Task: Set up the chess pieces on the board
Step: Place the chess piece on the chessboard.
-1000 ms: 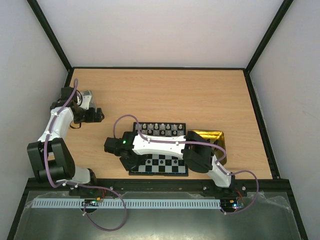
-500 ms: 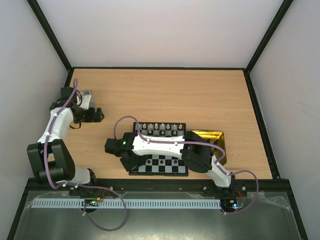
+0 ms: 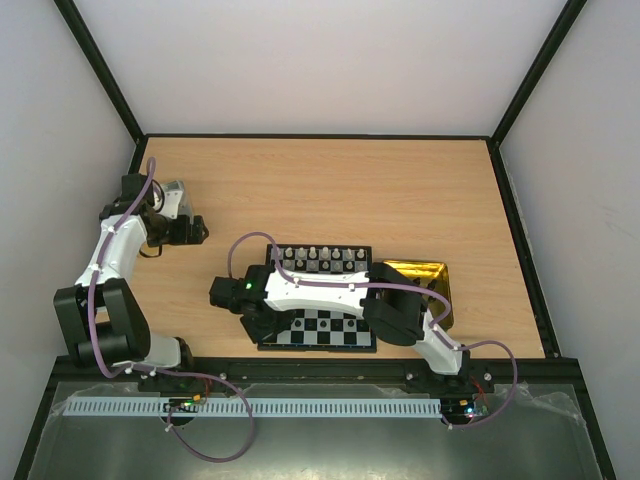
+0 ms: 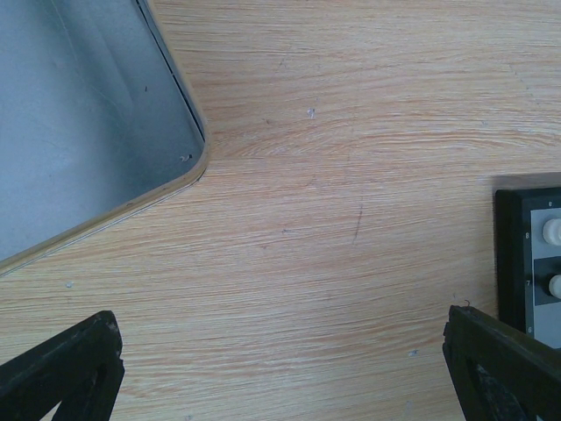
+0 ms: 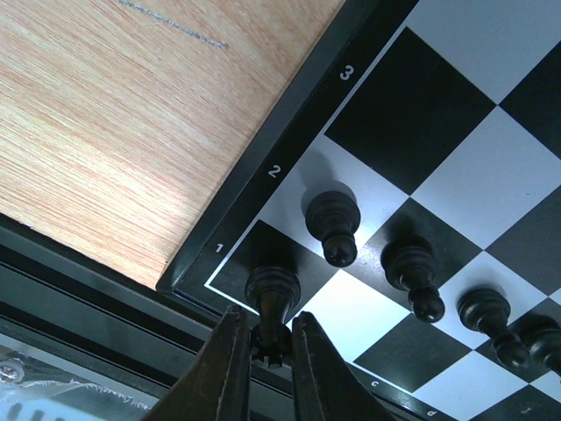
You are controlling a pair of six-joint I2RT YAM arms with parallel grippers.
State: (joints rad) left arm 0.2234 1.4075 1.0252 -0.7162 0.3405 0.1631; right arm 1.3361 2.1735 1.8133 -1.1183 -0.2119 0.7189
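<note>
While its two dark fingers close in from either side, the right end effector (image 5: 270, 355) pinches the notched crown of a tiny black chess piece (image 5: 273, 289). That piece has its round base on the dark corner square beside the numeral 1 of the small square black-and-white checked board (image 5: 403, 123). Four more black chess pieces (image 5: 333, 224) stand in a slanting line on the next rank, apart from the fingers. The board's thin black border lies flat on the light wooden counter (image 5: 105, 132), close to its near edge.

From above, the right arm reaches across the board's near half toward its near left corner. Two rows of white pieces (image 3: 320, 257) line the far side, and a shallow gold metal tin (image 3: 425, 275) sits just beside the board's right edge.

The left end effector (image 4: 280, 351) hangs over bare counter with its fingers spread wide, holding nothing. It is between the rounded corner of a silver tin lid (image 4: 79, 132) and the board's edge, where two white pieces (image 4: 552, 232) show.
</note>
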